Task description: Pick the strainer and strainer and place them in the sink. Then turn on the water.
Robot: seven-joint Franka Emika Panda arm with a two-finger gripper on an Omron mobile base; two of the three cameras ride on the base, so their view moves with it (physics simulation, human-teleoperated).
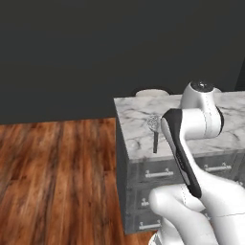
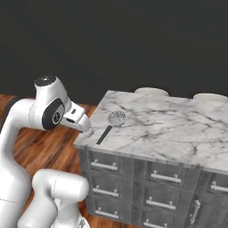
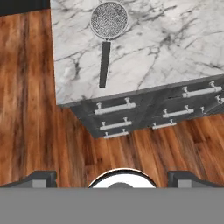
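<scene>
End effector (image 3: 112, 177) is fully open and holds nothing; its two dark finger tips (image 3: 38, 178) stand wide apart at bottom of hand view, over the floor, well apart from the bench.

Then, largest to smallest:

Wood floor (image 1: 57, 177): brown planks, left of and in front of the bench.

Bench (image 2: 173, 129): white-grey marble top on a dark cabinet w/ rows of drawers (image 2: 104, 165) that have silver bar handles. Two pale round shapes (image 2: 151, 91) show just behind its far edge; cannot tell what they are.

Robot arm (image 2: 49, 111): white w/ dark joints, bent beside the bench corner.

Strainer (image 3: 109, 21): the shallower one, round silver mesh w/ long black handle (image 3: 104, 64). It lies flat on the bench top near the corner, handle pointing toward the bench front edge. In left base view the strainer (image 1: 153, 123) is partly hidden by the arm.
</scene>
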